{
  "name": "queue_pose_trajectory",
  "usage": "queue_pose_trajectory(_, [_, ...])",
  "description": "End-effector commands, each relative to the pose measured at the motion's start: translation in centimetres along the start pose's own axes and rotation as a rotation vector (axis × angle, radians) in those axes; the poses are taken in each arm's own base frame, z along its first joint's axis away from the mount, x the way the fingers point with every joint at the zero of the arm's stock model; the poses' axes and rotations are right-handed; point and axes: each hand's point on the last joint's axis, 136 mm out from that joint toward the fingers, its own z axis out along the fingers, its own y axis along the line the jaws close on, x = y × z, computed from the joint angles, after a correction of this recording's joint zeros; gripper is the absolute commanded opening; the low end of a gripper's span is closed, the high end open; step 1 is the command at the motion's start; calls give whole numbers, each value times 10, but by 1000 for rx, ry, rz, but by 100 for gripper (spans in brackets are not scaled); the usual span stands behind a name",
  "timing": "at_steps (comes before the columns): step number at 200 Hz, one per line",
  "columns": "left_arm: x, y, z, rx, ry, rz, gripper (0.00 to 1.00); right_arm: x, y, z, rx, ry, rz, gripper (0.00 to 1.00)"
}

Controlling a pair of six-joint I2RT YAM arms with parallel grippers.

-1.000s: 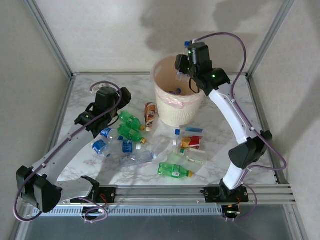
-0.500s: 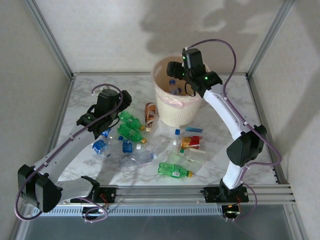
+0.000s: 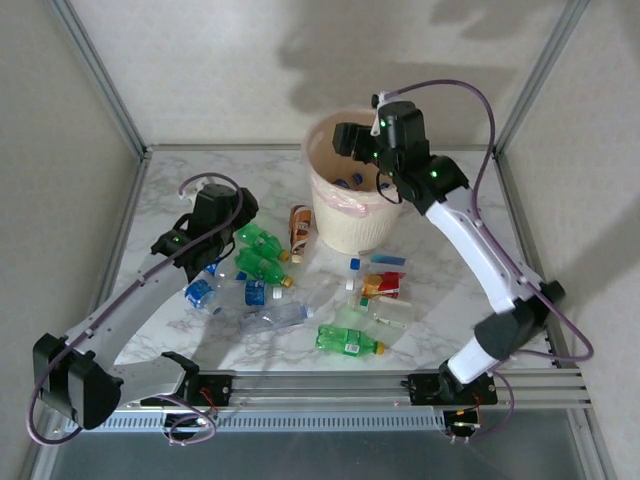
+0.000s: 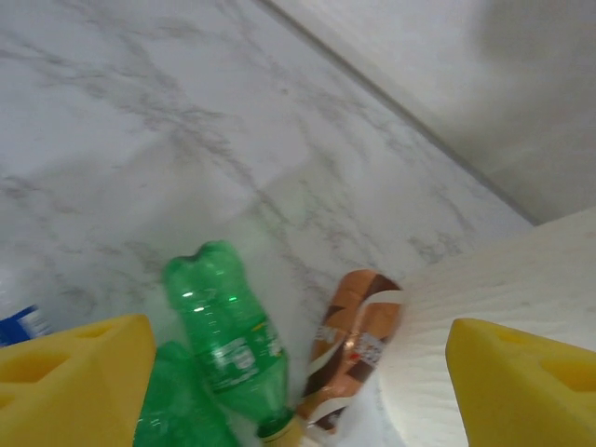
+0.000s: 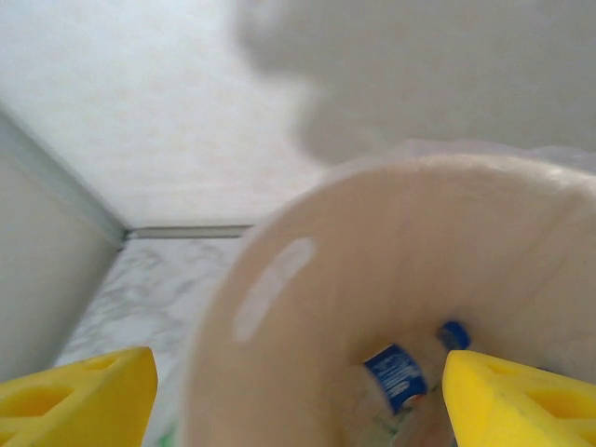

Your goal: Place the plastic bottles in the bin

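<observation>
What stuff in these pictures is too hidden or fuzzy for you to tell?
- Top external: how many bottles lie in the bin. The right end effector covers part of its opening.
- Right wrist: the blue-labelled bottle inside is blurred and runs off the bottom edge.
- Left wrist: the brown-orange bottle is partly hidden by the bin's side. The second green bottle is cut off by the bottom edge.
- Top external: the near green bottle has label words too small to read.

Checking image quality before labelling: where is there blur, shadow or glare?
Top external: sharp, with broad shadows on the back wall. Left wrist: green bottle soft, yellow fingers blurred. Right wrist: bin soft, a pale glare streak on its inner wall.
</observation>
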Motion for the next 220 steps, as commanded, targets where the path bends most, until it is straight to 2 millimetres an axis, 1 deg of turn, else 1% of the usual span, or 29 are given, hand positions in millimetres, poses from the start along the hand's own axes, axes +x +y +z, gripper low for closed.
queue_pose_trajectory(1, [0,54,-13,-177,-31,-22,82,11,48,-30,-136,-19,-70,80])
queue_pose_trajectory(22, [8,91,-18,-272,-8,-62,83,38,78,-45,-214,1,-89,80])
queue_pose_trajectory(36, [14,117,-20,-331,18,-96,84,58,91,-50,-246,23,-83,80])
queue_pose_trajectory(46, [19,135,-19,-361,44,-128,84,73,96,-50,-261,45,-73,80])
queue_pose_trajectory(60, [26,156,-16,-386,81,-186,82,95,100,-48,-273,80,-56,80])
queue_pose_trajectory(70, [32,168,-13,-397,95,-229,80,111,98,-43,-263,102,-50,80])
queue_pose_trajectory(87, [41,181,-8,-417,114,-275,79,137,92,-35,-245,147,-38,79])
queue_pose_trajectory(107, [55,195,-1,-460,143,-292,77,157,89,-31,-233,186,-35,79])
queue_pose_trajectory(130, [74,211,6,-505,174,-313,76,170,86,-29,-218,207,-33,79])
queue_pose_trajectory(157, [90,220,14,-516,203,-337,76,177,83,-30,-210,220,-26,78])
queue_pose_trajectory(181, [94,228,20,-547,210,-328,78,181,79,-29,-193,225,-28,78])
queue_pose_trajectory(220, [101,237,31,-572,228,-323,78,186,77,-26,-186,242,-25,78])
